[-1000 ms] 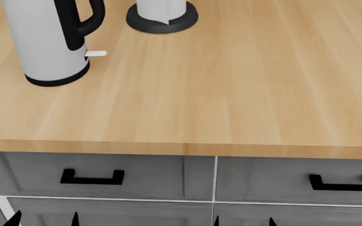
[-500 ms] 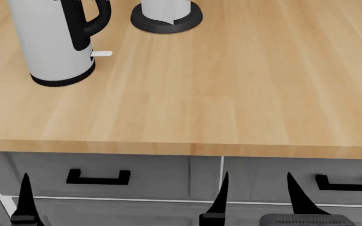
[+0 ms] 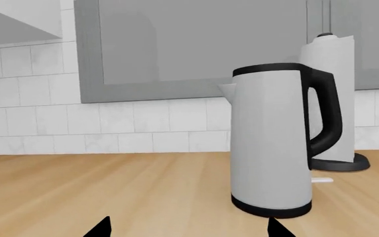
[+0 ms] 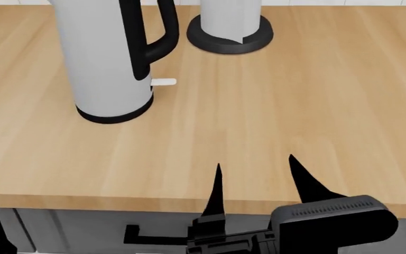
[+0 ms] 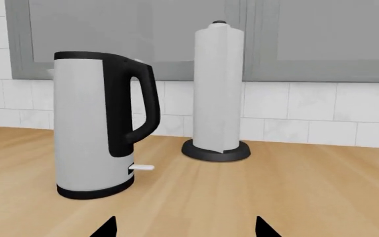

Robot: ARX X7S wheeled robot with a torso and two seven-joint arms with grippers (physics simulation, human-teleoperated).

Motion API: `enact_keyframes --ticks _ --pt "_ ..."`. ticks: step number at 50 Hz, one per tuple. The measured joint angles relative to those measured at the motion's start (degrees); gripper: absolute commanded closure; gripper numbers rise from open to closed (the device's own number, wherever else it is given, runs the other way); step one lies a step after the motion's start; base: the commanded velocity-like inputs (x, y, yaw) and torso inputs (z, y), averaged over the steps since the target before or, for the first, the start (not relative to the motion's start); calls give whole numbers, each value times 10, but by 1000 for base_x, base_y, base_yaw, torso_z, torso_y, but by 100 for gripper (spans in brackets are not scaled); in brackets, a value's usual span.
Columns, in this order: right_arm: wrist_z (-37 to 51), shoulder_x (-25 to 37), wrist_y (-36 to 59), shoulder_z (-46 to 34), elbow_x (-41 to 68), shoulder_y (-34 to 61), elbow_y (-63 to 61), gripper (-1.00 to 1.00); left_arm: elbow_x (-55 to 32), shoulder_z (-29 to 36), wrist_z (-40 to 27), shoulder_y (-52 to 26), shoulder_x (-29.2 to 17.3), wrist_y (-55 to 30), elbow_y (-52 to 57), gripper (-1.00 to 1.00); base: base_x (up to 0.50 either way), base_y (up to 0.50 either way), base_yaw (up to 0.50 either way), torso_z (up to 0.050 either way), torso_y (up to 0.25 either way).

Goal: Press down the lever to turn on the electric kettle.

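Kettle: the electric kettle stands upright on the wooden surface, far left.
Lever: white lever sticks out level, unpressed.
Hands: right hand fingers apart, well short; left hand likewise apart.
Progress: approach only; pressing remains.

Wooden countertop — white tiled wall, grey cabinets.

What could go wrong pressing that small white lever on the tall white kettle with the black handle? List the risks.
The small white lever sits low, under the black loop handle, so the right gripper could catch the handle instead. The tall white kettle stands free on the wooden counter; an off-centre push might slide or tip it. The white paper towel roll stands close behind.
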Motion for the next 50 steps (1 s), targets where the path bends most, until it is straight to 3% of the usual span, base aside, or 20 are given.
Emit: enact_keyframes --ticks 5,17,32,50 --pt "-4 3 2 -4 6 6 1 -100 -7 -6 0 4 -3 -1 4 -100 500 44 0 0 0" --pt "1 8 -4 -18 0 9 16 -100 -19 -12 2 16 -7 12 3 -100 146 484 0 0 0" --pt "7 8 -11 -19 9 12 28 -100 -14 5 2 18 -9 28 -18 -100 326 -166 0 0 0" --pt "16 11 -17 -31 8 14 40 -100 -24 6 3 31 -9 62 -47 -100 74 0 0 0 0"
